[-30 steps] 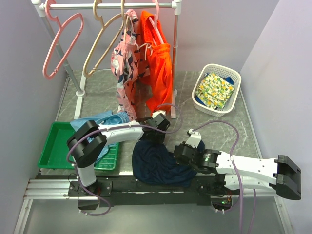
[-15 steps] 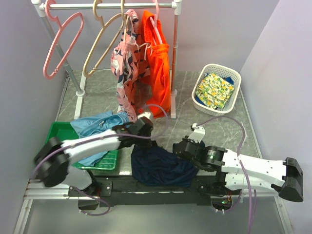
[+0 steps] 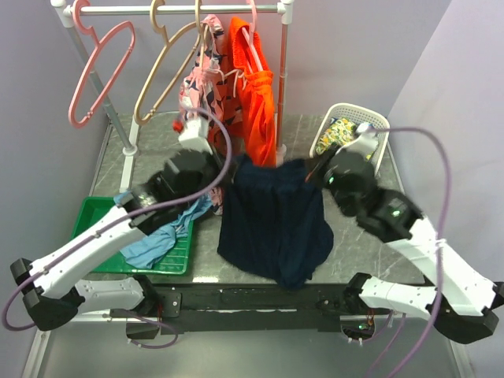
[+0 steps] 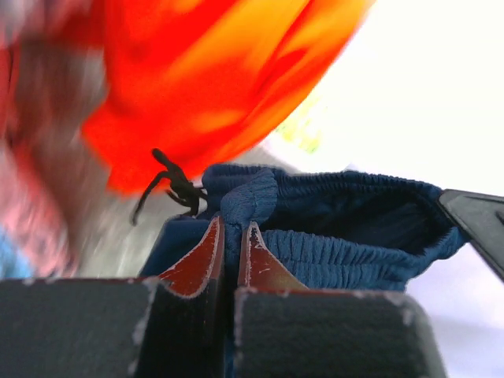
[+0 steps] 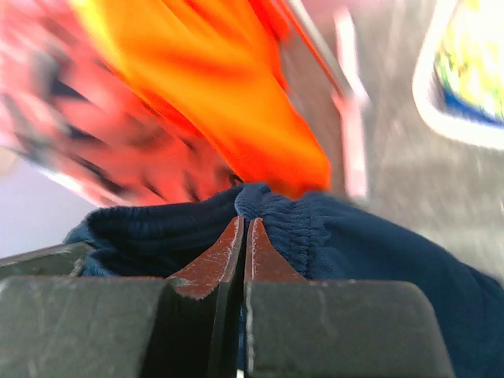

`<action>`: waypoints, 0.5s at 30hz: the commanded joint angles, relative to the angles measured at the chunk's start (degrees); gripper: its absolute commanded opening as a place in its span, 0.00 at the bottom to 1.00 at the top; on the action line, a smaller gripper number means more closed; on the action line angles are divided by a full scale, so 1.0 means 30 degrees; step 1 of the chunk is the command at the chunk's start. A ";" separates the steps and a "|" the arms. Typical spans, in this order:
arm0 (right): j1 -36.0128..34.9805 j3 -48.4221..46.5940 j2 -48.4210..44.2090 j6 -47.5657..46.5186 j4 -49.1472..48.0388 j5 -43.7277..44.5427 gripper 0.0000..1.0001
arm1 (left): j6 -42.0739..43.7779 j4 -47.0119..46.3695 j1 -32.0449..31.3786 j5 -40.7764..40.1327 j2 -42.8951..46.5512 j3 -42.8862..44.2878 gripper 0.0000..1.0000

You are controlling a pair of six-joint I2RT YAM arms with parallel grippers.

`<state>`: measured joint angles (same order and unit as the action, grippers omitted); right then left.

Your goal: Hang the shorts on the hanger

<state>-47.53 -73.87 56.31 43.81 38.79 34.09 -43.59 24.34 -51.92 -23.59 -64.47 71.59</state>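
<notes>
The dark navy shorts hang above the table, stretched by their waistband between my two grippers. My left gripper is shut on the waistband's left end, and the left wrist view shows its red pads pinching the elastic edge of the shorts. At the right end my right gripper is shut on the waistband, which bunches between its fingertips on the shorts. The tan hanger hangs empty on the rail at the back left, well away from both grippers.
On the rail hang a pink hanger, a patterned garment and orange shorts just behind the navy pair. A green tray with light blue shorts lies left. A white basket stands back right.
The left gripper closed on the waistband. Both arms then rose from the near table edge toward the rail, lifting the shorts off the table and spreading them.
</notes>
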 commanded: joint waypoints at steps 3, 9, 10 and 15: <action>0.0344 -0.4619 0.0215 -0.2768 0.0635 0.1850 0.00 | 0.2227 -0.0701 0.0110 -0.1189 0.0540 0.3968 0.01; 0.0286 0.4345 -0.3355 -0.0199 -0.0794 -0.1130 0.00 | 0.0736 -0.1600 0.0080 0.2195 0.2881 -0.1528 0.01; 0.0286 0.6060 -0.3999 0.0303 -0.2047 -0.1804 0.00 | 0.0558 -0.2218 0.0080 0.2848 0.3379 -0.4411 0.01; 0.0140 1.7446 -0.8484 0.3842 -0.7266 -0.7099 0.31 | -0.2222 -0.5120 -0.0503 0.5284 0.6573 -1.2573 0.01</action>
<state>-47.09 -41.21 37.80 46.11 27.22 24.62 -44.01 13.91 -52.40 -14.33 -49.50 46.46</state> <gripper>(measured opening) 0.247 0.060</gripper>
